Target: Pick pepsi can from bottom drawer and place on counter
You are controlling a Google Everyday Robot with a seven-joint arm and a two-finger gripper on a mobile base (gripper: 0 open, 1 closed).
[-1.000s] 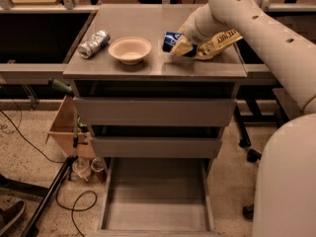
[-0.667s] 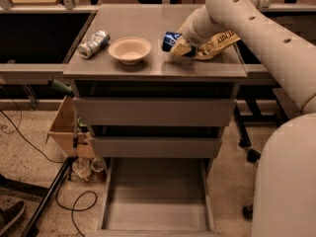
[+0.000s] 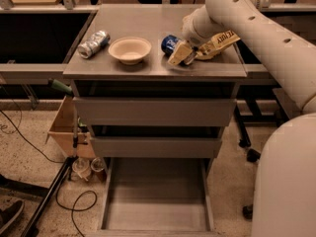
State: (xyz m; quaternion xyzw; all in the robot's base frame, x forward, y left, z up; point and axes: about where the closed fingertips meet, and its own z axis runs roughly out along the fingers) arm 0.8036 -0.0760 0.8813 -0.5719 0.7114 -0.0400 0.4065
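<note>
Single cam, high front, looks down on cabinet point(image 3: 153, 112), mid-range; gripper point(image 3: 181, 53) low over counter point(image 3: 143, 23).

a silver can point(image 3: 94, 43) lies on its side at the left of the counter point(image 3: 148, 23). just right of it, apart from it, a pale shallow bowl point(image 3: 130, 50) stands upright. a yellow snack bag point(image 3: 217, 44) lies at the right, just beside the gripper point(image 3: 181, 53), which is low over the right front of the counter. below, two shallow drawers point(image 3: 154, 111) show grey fronts. left of the cabinet stands an open cardboard box point(image 3: 66, 132), with clear cups point(image 3: 86, 167) on the speckled floor point(image 3: 29, 152), a looping black cable point(image 3: 74, 206) and a dark shoe point(image 3: 10, 218).
</note>
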